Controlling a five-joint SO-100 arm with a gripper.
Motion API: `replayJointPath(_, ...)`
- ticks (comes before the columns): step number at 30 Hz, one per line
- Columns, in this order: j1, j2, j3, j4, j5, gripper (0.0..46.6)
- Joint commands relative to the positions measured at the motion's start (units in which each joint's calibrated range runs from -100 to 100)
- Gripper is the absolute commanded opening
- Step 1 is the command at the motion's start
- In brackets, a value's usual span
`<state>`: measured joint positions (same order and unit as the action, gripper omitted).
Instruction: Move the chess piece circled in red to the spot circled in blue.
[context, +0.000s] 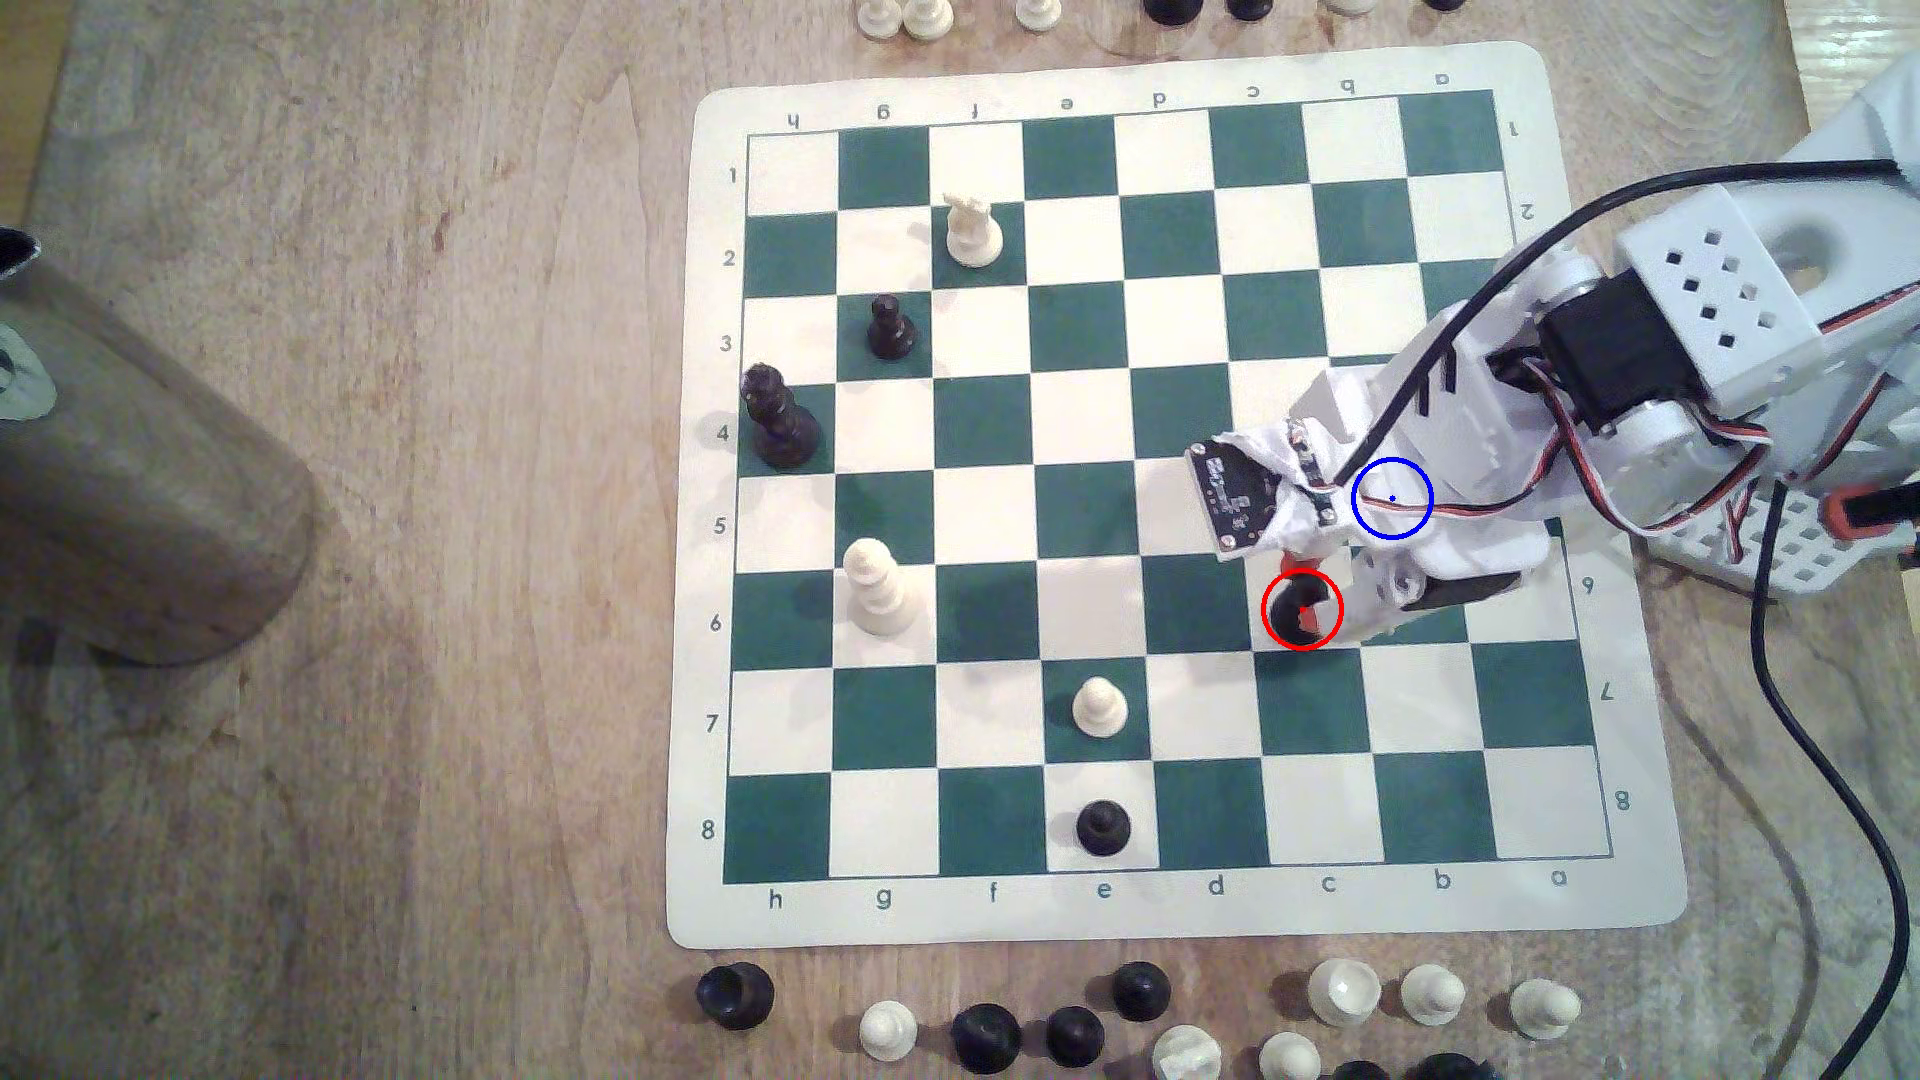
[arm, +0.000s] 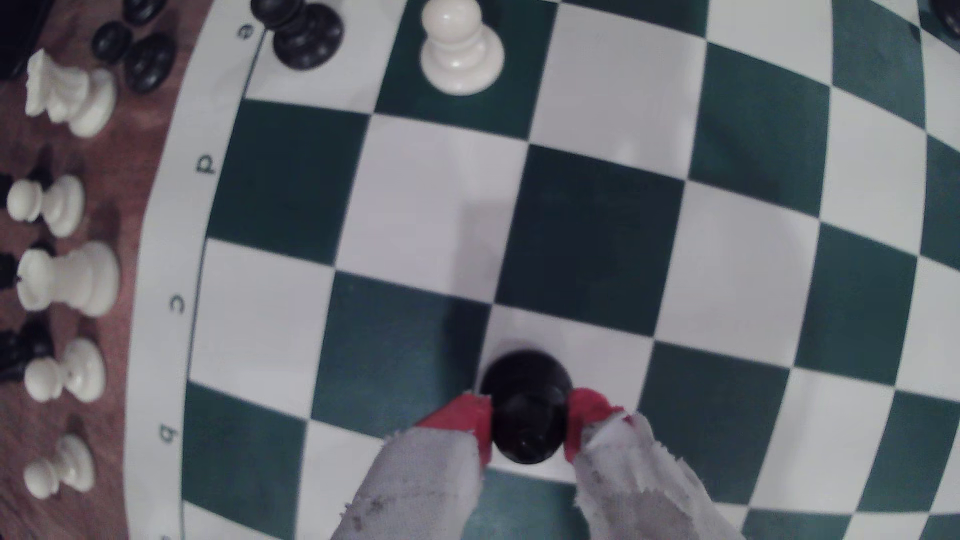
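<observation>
Since size sets the order, start with the wooden tabletop (context: 416, 519), then the green-and-cream board (context: 1039, 914) on it. Your arm (context: 1714, 312) reaches in from the exterior view's right, over the board's right side. Spare pieces (context: 987, 1033) line the tabletop beside the board edge.

On the board you have a tall black crowned piece (context: 777, 421) and a white piece (context: 881, 587) well off at the exterior view's left, and a cream-white pawn (arm: 460, 46) a couple of squares from the fingers.

The fingers (arm: 527, 423), wrapped in grey cloth with red tips, sit on both sides of the black pawn (arm: 524, 405), touching it. I judge them clamped on it, with the pawn's base on or just above its cream square. In the exterior view the pawn (context: 1294, 613) sits inside the red ring. The blue-ringed spot (context: 1392, 498) is near, diagonally adjacent, but the wrist hides the square itself.

Risks:
- The pawn is glossy and round, so the grip could slip, and the pawn would drop or tip.
- Dragging low would catch the base on the mat.
- With the spot hidden under the arm, you could set down off-centre.
- No neighbouring piece sits close, so knocking one looks unlikely.
</observation>
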<state>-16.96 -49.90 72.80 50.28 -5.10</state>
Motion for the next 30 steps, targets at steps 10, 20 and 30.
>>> replayJointPath(10,2.53,-15.05,-12.33,16.63,0.2,0.3)
replayJointPath(20,7.3,-21.33,-5.25,19.75,2.44,0.3)
replayJointPath(30,10.74,-26.42,0.0,24.25,4.54,0.3)
